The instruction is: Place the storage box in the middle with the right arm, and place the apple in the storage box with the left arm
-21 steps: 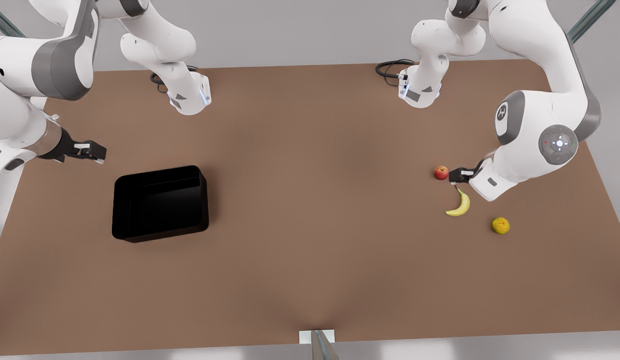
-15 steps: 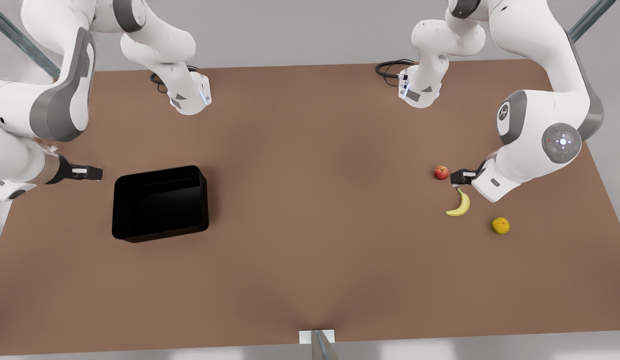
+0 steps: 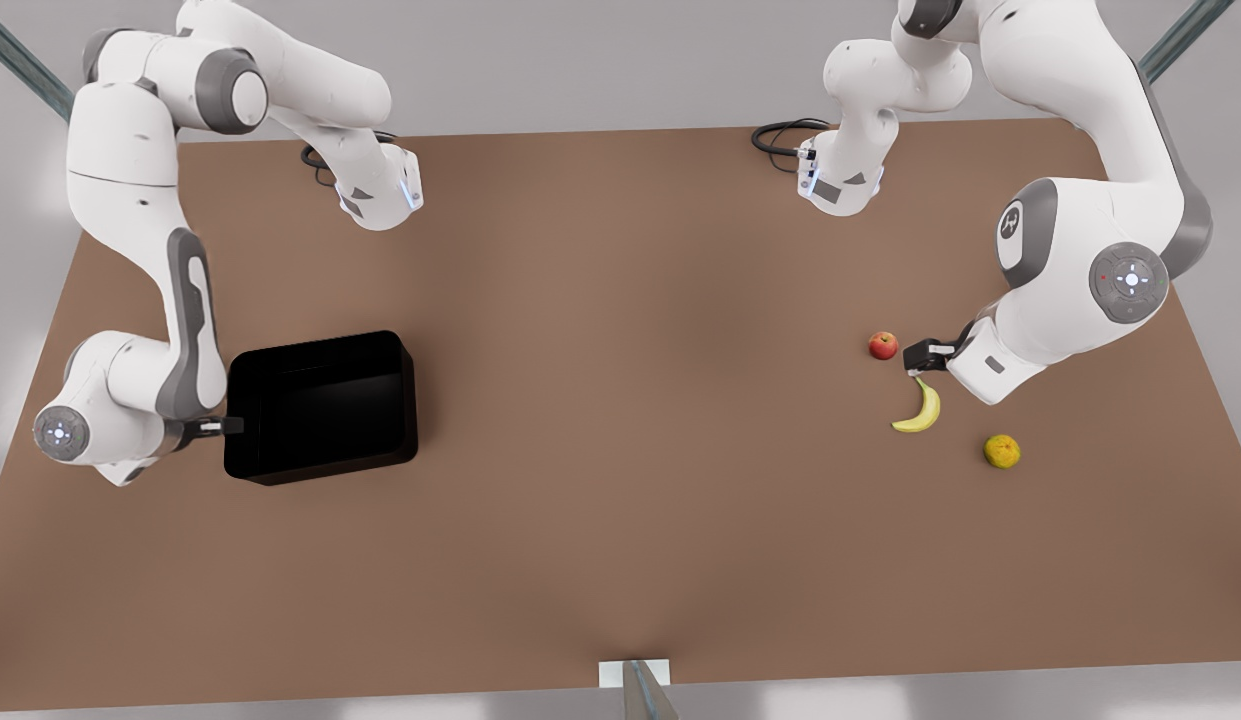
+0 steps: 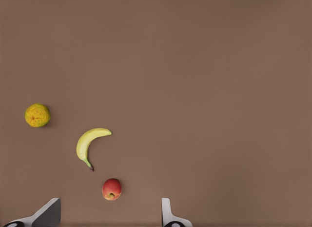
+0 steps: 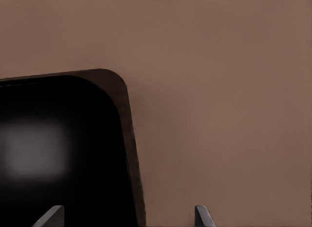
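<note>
Nothing was done yet — I had the right gripper [image 3: 232,426] spread open astride the storage box [image 3: 322,406] wall, box off-centre. My left gripper [image 3: 916,355] was open too, empty, just beside the apple [image 3: 883,346] — both moves left.

Glossy black box [image 3: 320,408] on a plain matte brown table [image 3: 620,400]. Red apple [image 3: 883,346] with a yellowish patch; yellow banana [image 3: 920,407] with a greenish, dark-tipped stem; mottled orange-yellow citrus [image 3: 1001,451]. White arms with grey joints. Black left gripper [image 3: 915,355] and black right gripper [image 3: 232,426], both with pale grey fingertips [image 4: 168,213]
</note>
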{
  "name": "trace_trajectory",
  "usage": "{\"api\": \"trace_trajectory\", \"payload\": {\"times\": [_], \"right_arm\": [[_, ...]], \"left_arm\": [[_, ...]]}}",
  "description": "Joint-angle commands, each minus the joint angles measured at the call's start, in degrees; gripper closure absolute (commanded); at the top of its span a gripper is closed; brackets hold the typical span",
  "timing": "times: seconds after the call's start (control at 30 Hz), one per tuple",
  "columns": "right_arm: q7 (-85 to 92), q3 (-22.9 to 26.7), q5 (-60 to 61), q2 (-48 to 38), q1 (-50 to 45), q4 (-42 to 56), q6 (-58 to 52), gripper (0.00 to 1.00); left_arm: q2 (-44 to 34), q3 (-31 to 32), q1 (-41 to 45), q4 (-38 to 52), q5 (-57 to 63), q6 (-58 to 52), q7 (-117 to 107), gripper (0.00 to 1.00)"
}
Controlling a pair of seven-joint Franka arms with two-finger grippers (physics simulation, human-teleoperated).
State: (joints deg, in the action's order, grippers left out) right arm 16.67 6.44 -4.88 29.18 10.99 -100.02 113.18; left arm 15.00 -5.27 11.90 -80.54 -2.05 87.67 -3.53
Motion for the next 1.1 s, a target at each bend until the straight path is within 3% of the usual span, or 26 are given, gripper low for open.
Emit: {"api": "trace_trajectory", "payload": {"times": [0.0,0.2,0.23,0.27,0.3,0.43,0.77,0.93,1.07], "right_arm": [[14.18,0.85,0.31,0.35,0.17,-1.66,9.52,0.00],[14.09,1.11,1.27,1.40,0.17,-5.18,7.23,0.00],[14.09,1.11,1.28,1.40,0.08,-5.09,6.88,0.15],[14.88,1.11,1.28,1.40,0.08,-4.92,6.53,0.44],[14.97,1.11,1.19,1.49,-0.01,-4.92,6.44,0.57],[16.28,1.11,1.19,1.84,-0.10,-4.48,6.18,0.77],[16.02,0.50,3.30,1.58,-1.68,-0.09,1.08,0.79],[13.57,0.32,7.17,1.58,-8.71,8.87,-5.16,0.79],[-6.20,0.32,14.36,2.90,-20.12,11.43,-5.07,0.79]], "left_arm": [[-0.06,-0.01,-0.03,0.03,0.03,0.04,-0.17,0.00],[-0.06,-0.01,0.05,0.03,0.03,0.04,-0.17,0.00],[-0.06,-0.01,0.05,0.03,-0.06,-0.05,-0.25,0.00],[-0.15,-0.01,0.05,0.03,-0.06,-0.05,-0.34,0.00],[-0.15,-0.01,0.05,0.03,-0.06,0.04,-0.34,0.00],[-0.06,-0.01,-0.03,0.73,0.12,-0.05,-0.43,0.00],[-0.06,-0.01,0.05,0.73,0.03,-0.05,-0.52,0.00],[-0.06,-0.01,0.05,0.82,0.03,-0.05,-0.61,0.00],[0.02,-0.01,0.05,0.82,0.03,-0.05,-0.69,0.00]]}}
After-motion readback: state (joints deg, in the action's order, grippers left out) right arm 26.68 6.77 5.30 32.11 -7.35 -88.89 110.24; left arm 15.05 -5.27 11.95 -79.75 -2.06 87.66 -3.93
